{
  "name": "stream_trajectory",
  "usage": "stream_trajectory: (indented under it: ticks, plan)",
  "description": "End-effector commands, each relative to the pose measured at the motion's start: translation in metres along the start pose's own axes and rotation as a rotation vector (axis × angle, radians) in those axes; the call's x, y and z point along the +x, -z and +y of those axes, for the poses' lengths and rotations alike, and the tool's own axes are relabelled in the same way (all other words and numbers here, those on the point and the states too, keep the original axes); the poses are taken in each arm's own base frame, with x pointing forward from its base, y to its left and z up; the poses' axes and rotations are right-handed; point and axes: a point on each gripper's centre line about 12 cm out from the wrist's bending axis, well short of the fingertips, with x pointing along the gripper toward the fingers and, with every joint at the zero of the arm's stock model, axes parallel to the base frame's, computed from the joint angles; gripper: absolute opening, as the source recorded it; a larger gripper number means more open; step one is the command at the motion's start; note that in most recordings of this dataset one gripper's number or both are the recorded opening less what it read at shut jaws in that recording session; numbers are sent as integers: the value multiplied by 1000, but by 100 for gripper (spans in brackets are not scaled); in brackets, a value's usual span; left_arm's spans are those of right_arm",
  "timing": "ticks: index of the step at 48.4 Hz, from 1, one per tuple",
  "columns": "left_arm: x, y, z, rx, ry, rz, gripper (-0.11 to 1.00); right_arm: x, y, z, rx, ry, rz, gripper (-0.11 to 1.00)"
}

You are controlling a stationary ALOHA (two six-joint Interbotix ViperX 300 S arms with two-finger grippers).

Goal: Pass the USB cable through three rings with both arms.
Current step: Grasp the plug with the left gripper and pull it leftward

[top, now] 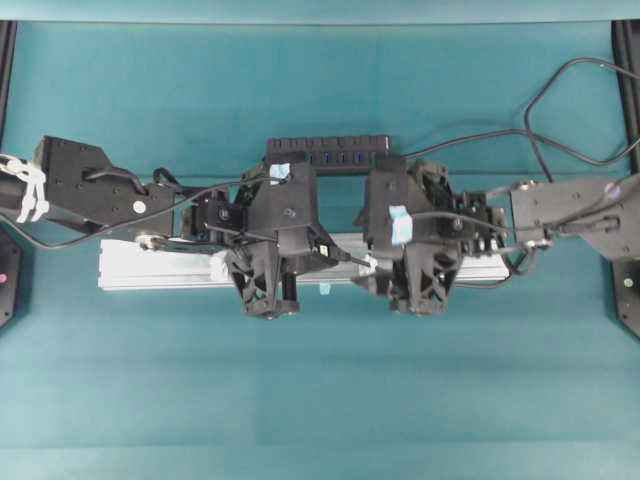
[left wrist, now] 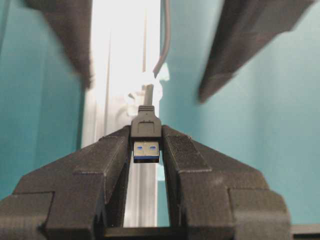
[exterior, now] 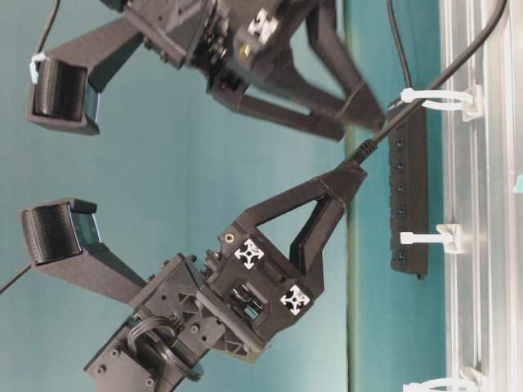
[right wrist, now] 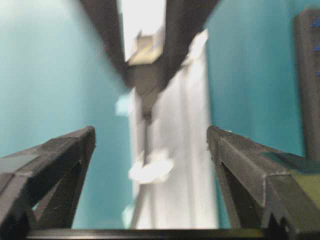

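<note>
Overhead, a teal table (top: pixel 320 400) carries the rail (top: pixel 150 268); left jaws pinch the USB cable (left wrist: pixel 146 145), right jaws spread.

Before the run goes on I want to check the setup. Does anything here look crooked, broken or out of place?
Nothing stands out. The left claw is shut on the plug of the cable, which sits straight between its fingers, and the cord runs through a white ring on the rail. The right claw is open and holds nothing. The right wrist view is blurred.
</note>
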Motion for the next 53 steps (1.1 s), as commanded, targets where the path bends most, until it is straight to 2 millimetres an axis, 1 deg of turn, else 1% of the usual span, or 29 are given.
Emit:
stream_trajectory:
  ticks: [1,16,27,37,41,53]
  plan:
    - [-8,-11,-1,5,3,-37,23,1,-6,-2,12,2,-26,49]
    - [-9,-10,-1,3,3,-37,23,11,-5,0,9,-9,-48,31]
    - [-8,-10,-1,3,3,-35,23,13,-8,2,6,-15,-69,20]
    - [-8,-9,-1,2,2,-34,23,13,-9,2,8,-17,-72,1]
    - [-8,-8,-1,2,2,-32,23,13,-9,3,6,-18,-70,-4]
    - [-8,-6,-1,1,2,-26,23,14,-10,3,3,-17,-68,-6]
